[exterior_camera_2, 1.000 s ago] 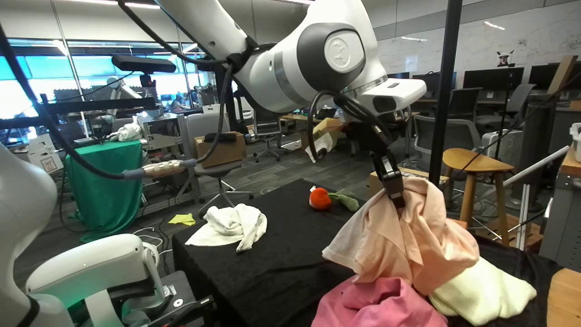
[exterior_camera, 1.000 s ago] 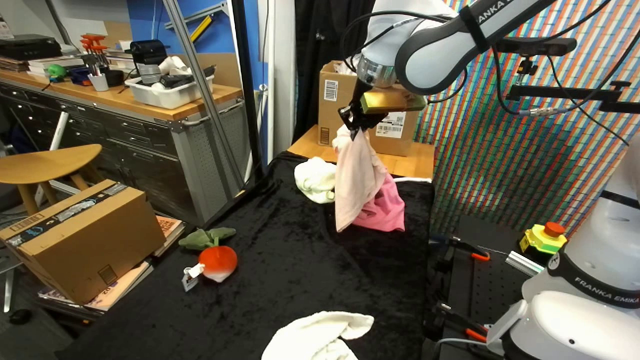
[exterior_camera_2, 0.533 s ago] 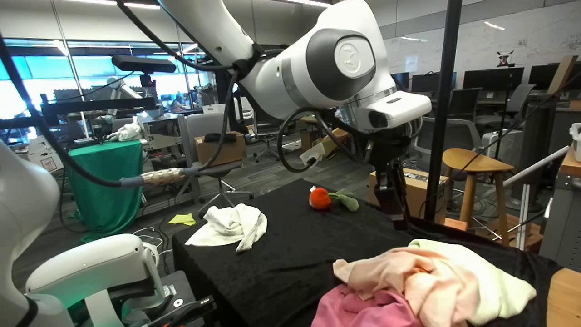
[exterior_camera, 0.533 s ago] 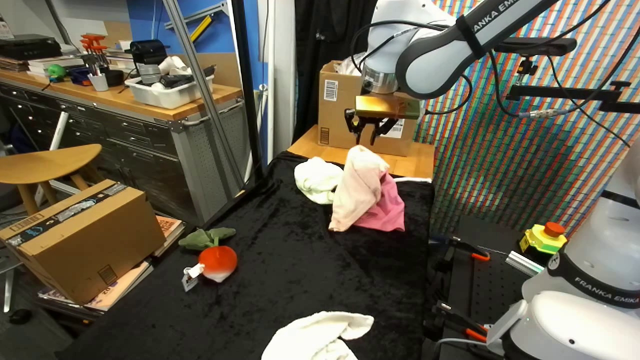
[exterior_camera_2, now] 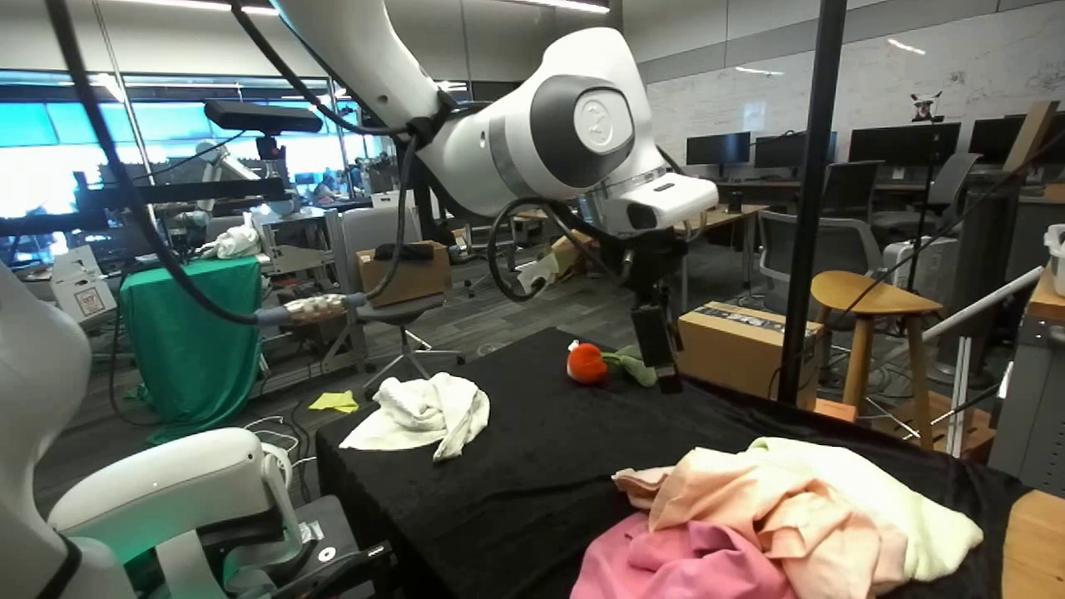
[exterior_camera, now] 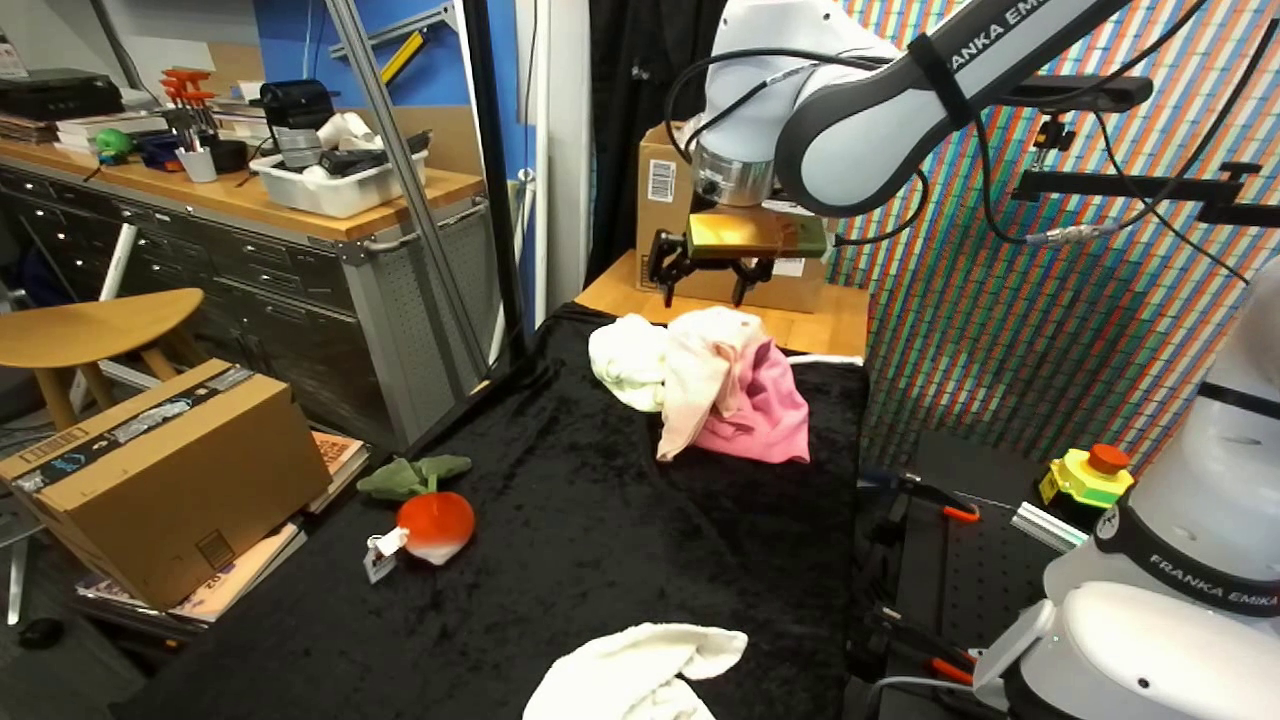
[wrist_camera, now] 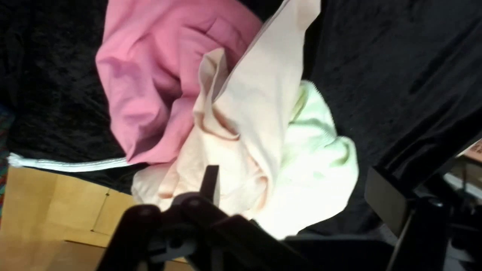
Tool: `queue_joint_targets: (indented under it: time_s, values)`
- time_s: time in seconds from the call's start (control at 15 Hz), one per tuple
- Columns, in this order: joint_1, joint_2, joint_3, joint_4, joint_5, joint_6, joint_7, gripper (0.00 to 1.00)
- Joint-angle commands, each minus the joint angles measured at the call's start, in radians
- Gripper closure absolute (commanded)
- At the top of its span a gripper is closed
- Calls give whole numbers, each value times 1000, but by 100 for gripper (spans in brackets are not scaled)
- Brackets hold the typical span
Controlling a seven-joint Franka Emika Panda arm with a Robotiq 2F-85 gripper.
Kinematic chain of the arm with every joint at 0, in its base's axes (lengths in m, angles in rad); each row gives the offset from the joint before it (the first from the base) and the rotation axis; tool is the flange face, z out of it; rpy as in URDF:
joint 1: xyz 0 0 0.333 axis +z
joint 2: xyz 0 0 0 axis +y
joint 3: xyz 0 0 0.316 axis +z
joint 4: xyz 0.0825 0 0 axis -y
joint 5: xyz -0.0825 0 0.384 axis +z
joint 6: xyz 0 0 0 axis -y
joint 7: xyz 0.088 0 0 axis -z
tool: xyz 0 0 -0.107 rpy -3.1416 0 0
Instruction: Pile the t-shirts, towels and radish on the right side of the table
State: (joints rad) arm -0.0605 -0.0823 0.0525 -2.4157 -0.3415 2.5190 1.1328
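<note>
The black table (exterior_camera: 590,560) lies below the gripper (exterior_camera: 703,300), which hangs in the air, spread wide. Lower down and near it, a peach cloth (wrist_camera: 263,94) overlaps a pink cloth (wrist_camera: 158,64) and a pale green cloth (wrist_camera: 324,180). The radish (exterior_camera: 436,525) (red, leafy, tagged) and a white cloth (exterior_camera_2: 424,408) lie well apart from the gripper.

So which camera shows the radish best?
An exterior view shows the radish best: large and clear, its green leaves, white tip and tag all visible. In an exterior view where it appears beside the tool, it looks smaller. The wrist view shows none of it.
</note>
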Motion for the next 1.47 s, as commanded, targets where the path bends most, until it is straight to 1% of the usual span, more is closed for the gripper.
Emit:
queue_joint_targets:
  time_s: [0.0, 0.27, 0.4, 0.8, 1.07, 1.13, 1.27, 1.4]
  values:
    - [91, -6, 60, 3, 55, -27, -98, 0]
    - [194, 56, 144, 31, 89, -36, -167, 0]
    - [239, 122, 177, 55, 92, -24, -199, 0]
    - [351, 291, 225, 138, 108, -11, -385, 0]
    - [404, 395, 243, 193, 146, 6, -559, 0]
    - [411, 417, 251, 208, 171, 7, -615, 0]
    - [412, 450, 271, 240, 241, -3, -749, 0]
    - [391, 475, 302, 270, 326, -20, -898, 0]
